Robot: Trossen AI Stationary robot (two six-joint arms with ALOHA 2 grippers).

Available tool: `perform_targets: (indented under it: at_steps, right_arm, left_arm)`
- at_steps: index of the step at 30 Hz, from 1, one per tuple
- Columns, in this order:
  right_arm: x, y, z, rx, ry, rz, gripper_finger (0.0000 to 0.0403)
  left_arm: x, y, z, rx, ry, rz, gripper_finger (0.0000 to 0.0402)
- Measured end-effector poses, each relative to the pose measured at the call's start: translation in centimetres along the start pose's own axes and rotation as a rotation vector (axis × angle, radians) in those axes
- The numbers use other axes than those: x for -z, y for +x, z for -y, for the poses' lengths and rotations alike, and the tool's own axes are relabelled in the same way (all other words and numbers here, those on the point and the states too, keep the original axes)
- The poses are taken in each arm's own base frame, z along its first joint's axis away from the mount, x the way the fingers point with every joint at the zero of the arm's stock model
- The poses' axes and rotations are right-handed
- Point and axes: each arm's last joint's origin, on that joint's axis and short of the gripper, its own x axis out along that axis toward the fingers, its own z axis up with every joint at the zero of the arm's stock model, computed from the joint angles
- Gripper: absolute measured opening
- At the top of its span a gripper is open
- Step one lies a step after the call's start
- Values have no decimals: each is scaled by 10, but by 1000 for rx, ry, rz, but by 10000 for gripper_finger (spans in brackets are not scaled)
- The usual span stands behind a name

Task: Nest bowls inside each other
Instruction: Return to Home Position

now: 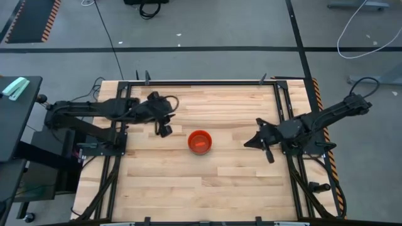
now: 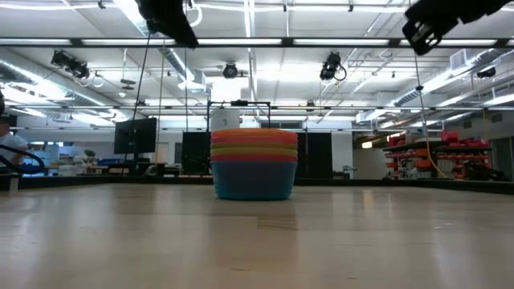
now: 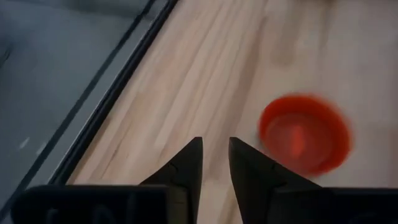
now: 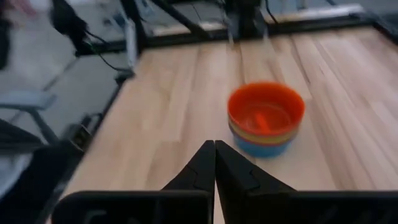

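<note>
The bowls stand nested in one stack (image 1: 200, 142) at the table's middle, resting on the blue bottom bowl (image 2: 254, 181); pink-red and yellow rims show above it, and the orange bowl is on top (image 4: 266, 111) (image 3: 303, 132). My left gripper (image 1: 164, 131) hovers left of the stack, raised, its fingers slightly apart (image 3: 214, 163). My right gripper (image 1: 250, 143) hangs right of the stack, off the table, its fingertips together (image 4: 215, 149). Neither touches the stack.
The wooden table top (image 1: 207, 182) has a black metal frame (image 1: 201, 82) along its edges. Both arm bases sit at the left and right sides. A person sits far off in the room (image 2: 10, 144), beyond the table.
</note>
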Motion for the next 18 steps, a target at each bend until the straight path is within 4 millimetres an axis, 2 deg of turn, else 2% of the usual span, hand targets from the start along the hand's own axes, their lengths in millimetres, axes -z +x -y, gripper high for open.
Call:
perform_targets:
  at_steps: [11, 15, 18]
  right_arm:
    - [-23, -42, -1, -185, -22, 307, 19]
    - [-29, -46, -4, -300, -17, 421, 19]
    - [-23, -43, -7, -427, -34, 500, 19]
  left_arm:
    - [64, -48, -26, 168, -142, 359, 87]
    - [81, -62, -35, 184, -174, 455, 91]
    - [88, -71, -40, 193, -192, 507, 90]
